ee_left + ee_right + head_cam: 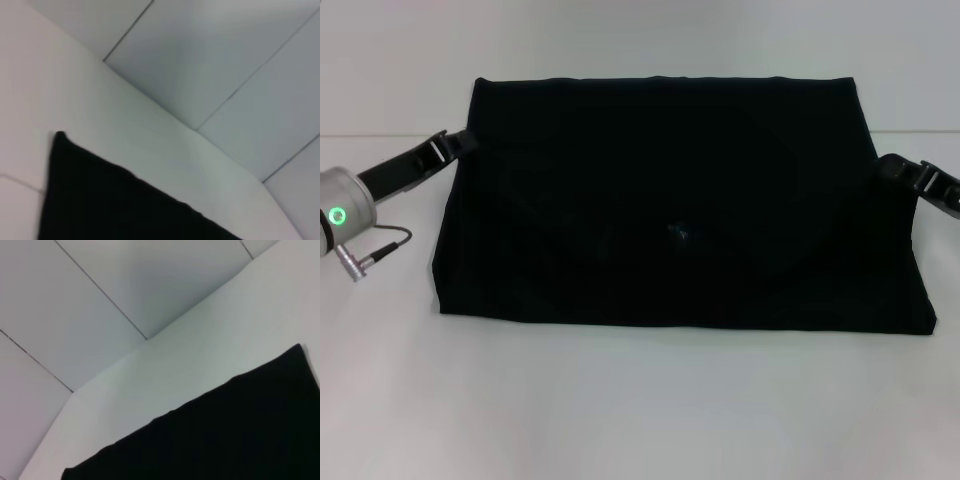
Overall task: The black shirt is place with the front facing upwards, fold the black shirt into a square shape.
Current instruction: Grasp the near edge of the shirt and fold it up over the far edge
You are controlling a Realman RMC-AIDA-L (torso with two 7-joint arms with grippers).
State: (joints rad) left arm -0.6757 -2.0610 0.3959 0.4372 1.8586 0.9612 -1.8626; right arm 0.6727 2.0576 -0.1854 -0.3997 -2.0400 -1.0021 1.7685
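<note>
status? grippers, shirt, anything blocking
Left gripper at shirt's left edge, right gripper at right edge. Black shirt folded into wide rectangle, not yet square. No obstruction visible.

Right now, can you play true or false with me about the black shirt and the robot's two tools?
1. The black shirt lies flat on the white table. True.
2. The left tool hangs high above the middle of the shirt. False: it sits at the shirt's left edge.
3. The right tool is at the shirt's right edge. True.
4. The shirt is rolled into a ball. False: it is a wide, flat folded shape.
</note>
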